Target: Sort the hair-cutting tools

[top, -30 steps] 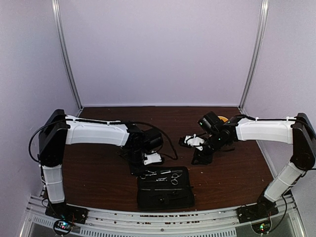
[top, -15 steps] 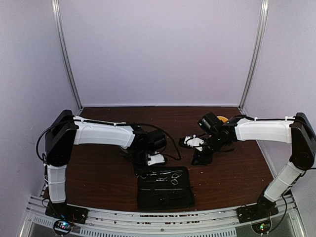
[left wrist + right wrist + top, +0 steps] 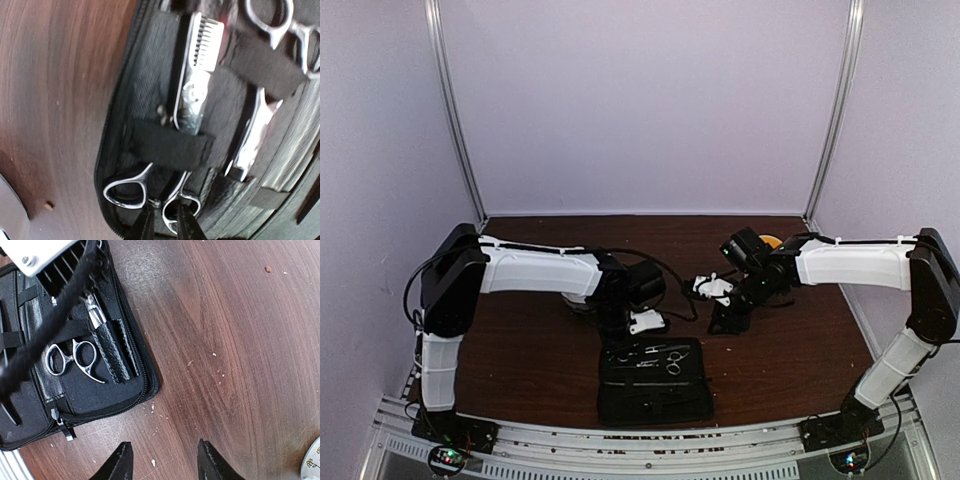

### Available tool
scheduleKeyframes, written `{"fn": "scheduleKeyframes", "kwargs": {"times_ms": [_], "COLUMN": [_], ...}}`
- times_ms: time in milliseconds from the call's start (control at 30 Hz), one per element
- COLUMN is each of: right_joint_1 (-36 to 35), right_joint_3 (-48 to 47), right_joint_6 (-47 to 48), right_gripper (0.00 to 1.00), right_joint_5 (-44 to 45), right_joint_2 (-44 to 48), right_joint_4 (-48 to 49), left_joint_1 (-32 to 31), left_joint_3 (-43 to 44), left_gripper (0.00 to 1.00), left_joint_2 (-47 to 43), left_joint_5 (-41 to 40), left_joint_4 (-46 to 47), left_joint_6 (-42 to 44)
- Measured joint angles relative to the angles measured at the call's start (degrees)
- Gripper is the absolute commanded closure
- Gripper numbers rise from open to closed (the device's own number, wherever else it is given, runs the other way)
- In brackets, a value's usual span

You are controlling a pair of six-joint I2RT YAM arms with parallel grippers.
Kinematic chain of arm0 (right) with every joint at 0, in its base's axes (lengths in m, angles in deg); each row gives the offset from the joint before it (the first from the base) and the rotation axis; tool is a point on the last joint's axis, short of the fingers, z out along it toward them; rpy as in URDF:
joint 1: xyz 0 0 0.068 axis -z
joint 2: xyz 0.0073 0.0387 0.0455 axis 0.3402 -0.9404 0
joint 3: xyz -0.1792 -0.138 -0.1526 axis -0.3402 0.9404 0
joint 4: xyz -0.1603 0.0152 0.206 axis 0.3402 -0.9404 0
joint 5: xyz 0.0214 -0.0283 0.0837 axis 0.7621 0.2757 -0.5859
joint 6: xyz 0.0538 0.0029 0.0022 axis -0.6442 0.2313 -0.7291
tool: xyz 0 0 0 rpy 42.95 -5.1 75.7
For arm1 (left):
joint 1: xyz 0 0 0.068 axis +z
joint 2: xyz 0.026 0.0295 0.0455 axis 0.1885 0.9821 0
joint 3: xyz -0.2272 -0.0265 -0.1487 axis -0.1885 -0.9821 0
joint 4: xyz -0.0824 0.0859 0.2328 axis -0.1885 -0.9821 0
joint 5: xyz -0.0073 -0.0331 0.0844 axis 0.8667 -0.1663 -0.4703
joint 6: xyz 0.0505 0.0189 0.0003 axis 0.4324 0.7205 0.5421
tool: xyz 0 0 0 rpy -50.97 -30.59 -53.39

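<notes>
Two silver metal pairs, both in the ribbed black fabric case (image 3: 145,75) on the dark wood-grain table (image 3: 55,100). Thinning scissors (image 3: 192,95): toothed blade, tucked under a flat elastic strap (image 3: 170,147), ring handles at the case's rounded edge. Second scissors (image 3: 255,130): smooth blade, alongside. Left gripper (image 3: 165,220): slim black fingers narrowly parted astride one ring; whether it pinches, cannot tell. Right gripper (image 3: 165,462): spread wide over bare wood beside the case.

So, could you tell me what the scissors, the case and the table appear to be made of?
The scissors look like polished steel or a similar metal: silver with bright glints. The case looks like matte black woven fabric, finely ribbed, with band-like straps. The table shows brown grain streaks with a slight sheen: wood or wood-look laminate, I cannot tell which.
</notes>
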Motion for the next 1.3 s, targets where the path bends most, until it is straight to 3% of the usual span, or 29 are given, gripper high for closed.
{"fn": "scheduleKeyframes", "kwargs": {"times_ms": [500,733,1033,1300], "right_joint_1": [0.0,0.0,0.0,-1.1], "right_joint_3": [0.0,0.0,-0.5,-4.3], "right_joint_6": [0.0,0.0,-0.5,-2.6], "right_gripper": [0.55,0.55,0.59,0.63], "right_joint_5": [0.0,0.0,-2.5,-7.4], "right_joint_2": [0.0,0.0,-2.6,-5.7], "right_joint_4": [0.0,0.0,-0.3,-2.6], "left_joint_1": [-1.2,-1.1,-1.1,8.0], "left_joint_3": [2.1,-0.3,-3.5,-1.4], "left_gripper": [0.81,0.61,0.55,0.44], "left_joint_2": [1.9,0.0,-13.6,-20.3], "left_joint_5": [6.0,5.4,3.0,-8.5], "left_joint_4": [3.7,6.0,3.8,4.3], "left_joint_6": [-1.2,-2.4,-3.5,-5.8]}}
